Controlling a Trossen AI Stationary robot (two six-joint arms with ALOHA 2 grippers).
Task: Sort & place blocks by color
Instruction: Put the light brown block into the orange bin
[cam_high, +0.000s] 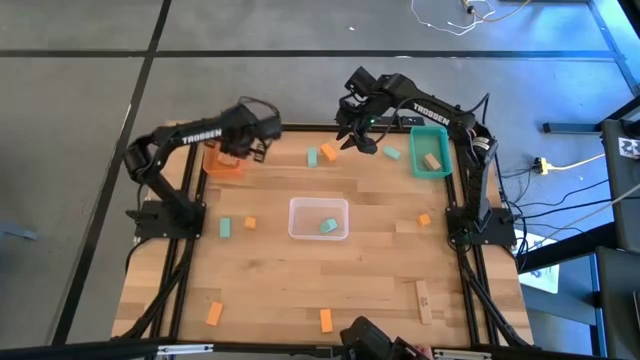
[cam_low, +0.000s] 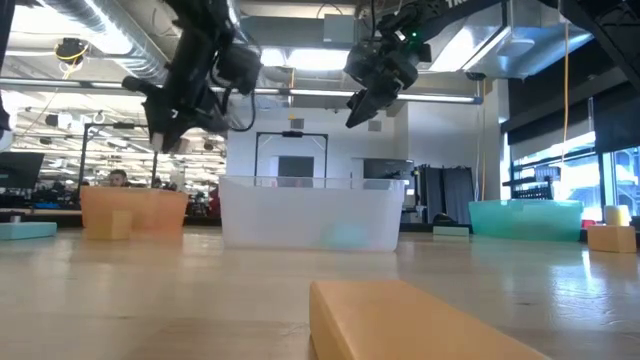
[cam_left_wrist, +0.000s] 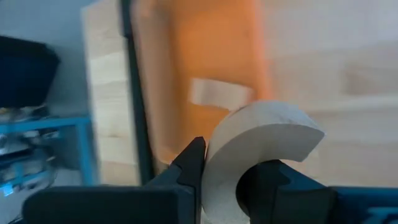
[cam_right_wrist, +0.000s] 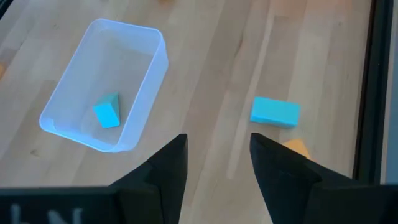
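Note:
My left gripper (cam_left_wrist: 231, 163) is shut on a tan arch-shaped wooden block (cam_left_wrist: 261, 134) and hangs above the orange tray (cam_high: 224, 160), which holds a tan block (cam_left_wrist: 221, 93). My right gripper (cam_right_wrist: 217, 142) stands open in the air at the table's far side, left of the teal tray (cam_high: 430, 150). Below it a mint block (cam_right_wrist: 275, 112) and an orange block (cam_right_wrist: 296, 147) rest on the table. The clear tray (cam_high: 318, 218) at the middle holds one mint block (cam_right_wrist: 107, 113). In the low view both grippers (cam_low: 165, 120) (cam_low: 362, 105) hang well above the table. My left gripper holds the arch block with one finger on its outer curved wall (cam_left_wrist: 210, 158) and the other finger (cam_left_wrist: 273, 183) in the arch's hollow. The fingers slant down from above. The block is lifted clear, over the orange tray.
The teal tray holds a tan block (cam_high: 432, 160). Loose blocks lie about: mint (cam_high: 312, 156), orange (cam_high: 328, 153) and mint (cam_high: 392, 153) at the far side, mint (cam_high: 226, 227) and orange (cam_high: 249, 223) at the left, orange (cam_high: 424, 220) at the right, and orange (cam_high: 214, 313), orange (cam_high: 325, 320) and tan (cam_high: 424, 300) near the front.

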